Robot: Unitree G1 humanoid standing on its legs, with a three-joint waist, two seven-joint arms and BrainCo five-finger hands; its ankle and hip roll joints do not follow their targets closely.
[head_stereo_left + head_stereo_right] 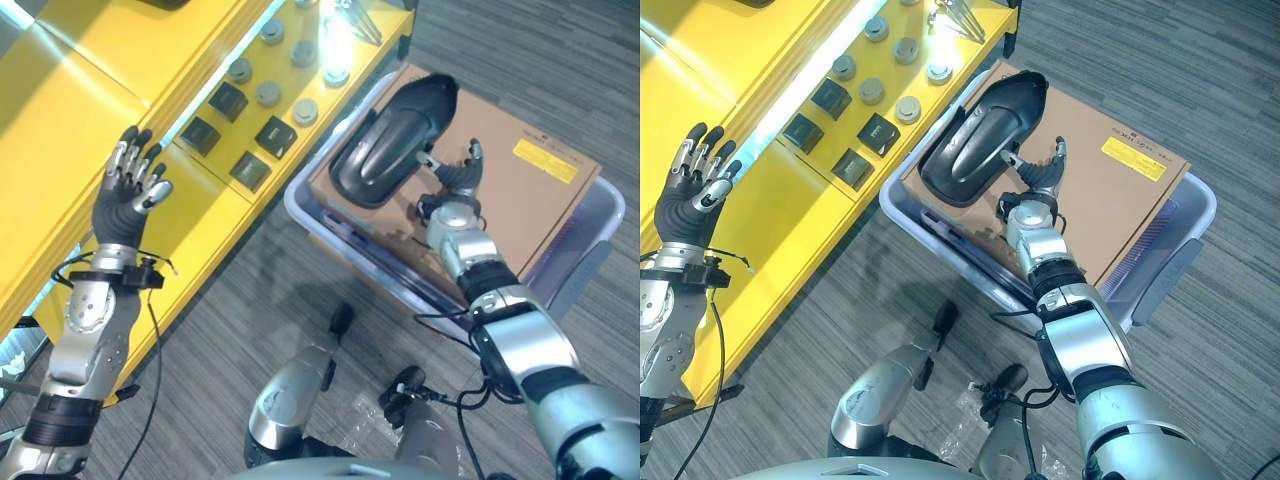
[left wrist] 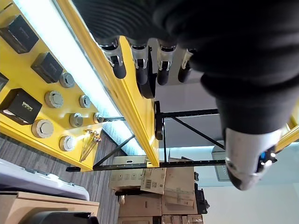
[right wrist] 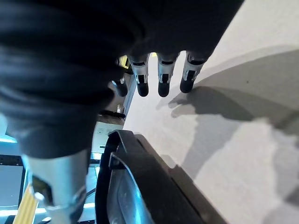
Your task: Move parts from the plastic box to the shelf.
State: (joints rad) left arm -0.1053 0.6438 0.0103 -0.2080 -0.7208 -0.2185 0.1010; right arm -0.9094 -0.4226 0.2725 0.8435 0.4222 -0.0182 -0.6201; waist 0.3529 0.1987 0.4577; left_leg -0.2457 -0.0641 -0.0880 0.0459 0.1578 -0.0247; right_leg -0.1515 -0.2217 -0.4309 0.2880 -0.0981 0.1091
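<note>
A black curved plastic part (image 1: 393, 140) lies on a brown cardboard box (image 1: 535, 195) inside the translucent plastic box (image 1: 301, 216). My right hand (image 1: 456, 184) is open just beside the part's near end, fingers straight over the cardboard; its wrist view has the fingertips (image 3: 162, 87) above the cardboard and the part (image 3: 140, 186) close by the thumb. The yellow shelf (image 1: 205, 225) runs along the left. My left hand (image 1: 128, 195) is raised over the shelf's edge, open and holding nothing, with its fingers (image 2: 140, 70) spread.
Small black boxes (image 1: 274, 136) and round grey parts (image 1: 268, 93) stand in rows on the shelf's far end, with thin metal pieces (image 1: 962, 18) beyond them. Stacked cartons (image 2: 159, 186) stand past the shelf frame. Grey wood-look floor lies between shelf and plastic box.
</note>
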